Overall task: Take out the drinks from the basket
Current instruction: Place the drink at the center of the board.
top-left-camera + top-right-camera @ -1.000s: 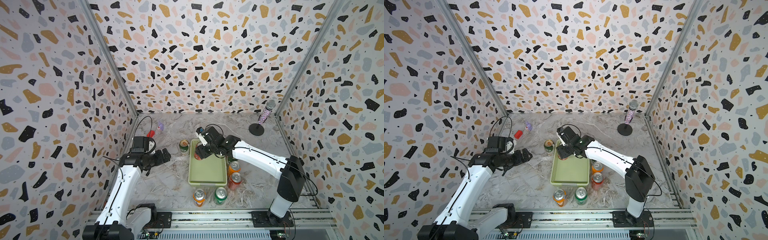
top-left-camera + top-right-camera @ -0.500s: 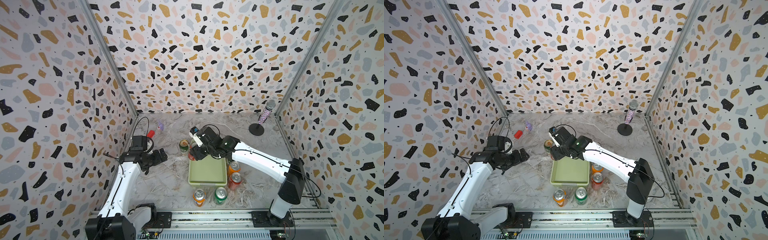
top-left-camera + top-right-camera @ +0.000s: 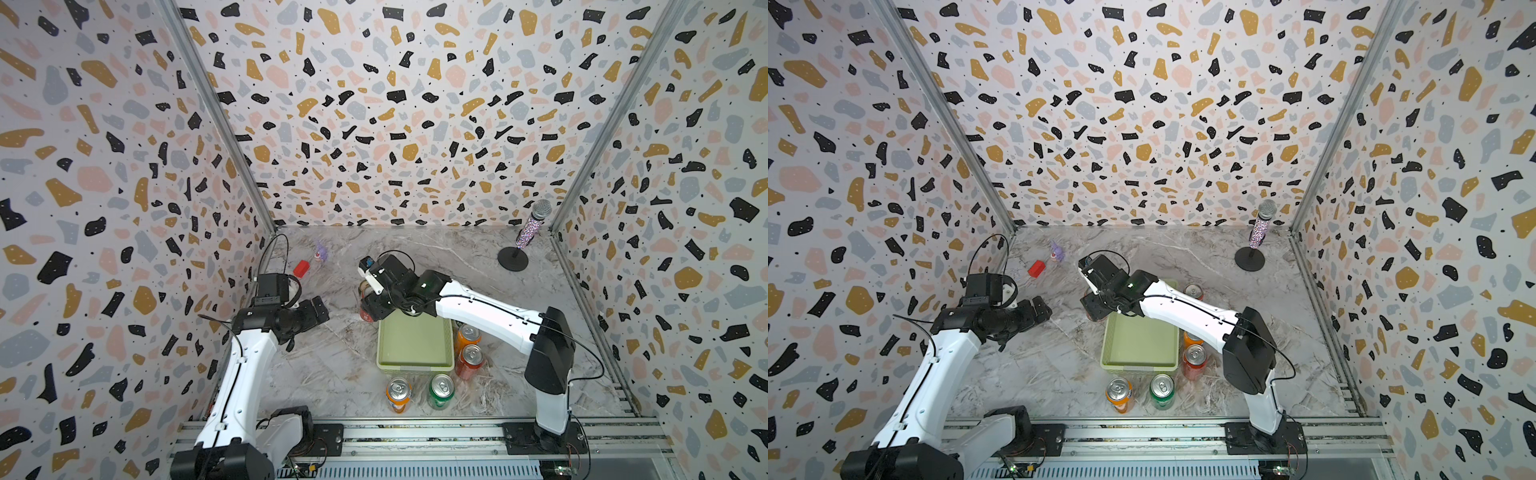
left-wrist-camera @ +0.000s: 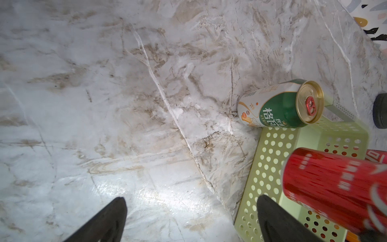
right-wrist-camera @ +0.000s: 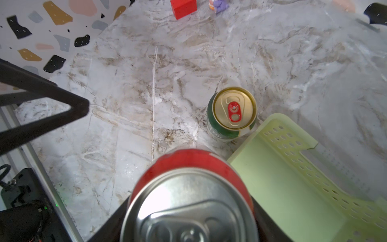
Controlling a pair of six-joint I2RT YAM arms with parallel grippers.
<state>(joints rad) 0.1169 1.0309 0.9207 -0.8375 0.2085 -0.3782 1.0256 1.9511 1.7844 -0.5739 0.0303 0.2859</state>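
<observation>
Here, at the left, the left end effector [image 3: 321, 309] hangs over bare bench [image 3: 332, 374] with its fingers [image 4: 111, 218] spread and nothing between them. It points toward the basket but stands apart from every can. Beyond it, at the far left, sit a red block [image 3: 301, 268] and a small purple toy [image 3: 320, 251], neither part of the job.

Next comes the right end effector [image 3: 370, 311], reaching across from the right and clamped on a red can [image 5: 188, 163], one finger on each side of the body below the silver top. The can is upright, long axis vertical, and appears to sit just outside the rim at the basket's far left corner (whether its base touches the bench I cannot tell, as the left wrist view is blurred there).

Just on its far side stands a dark green can [image 5: 232, 111], close to the same corner. I judge the put-down turns on that: free bench lies left of the held can, the dark green can far of it. The right arm already has the load, and the left arm, though nearer that free bench, is empty.

The basket [image 3: 414, 366] looks empty in both top views. By its near edge stand an orange can [image 3: 398, 392] and a bright green can [image 3: 441, 390]. Against its right side are another orange can [image 3: 468, 334] and a reddish can [image 3: 469, 360]. In a top view, a second red can [image 3: 1194, 291] shows near the far right corner. A glittery microphone [image 3: 530, 230] stands far right.
</observation>
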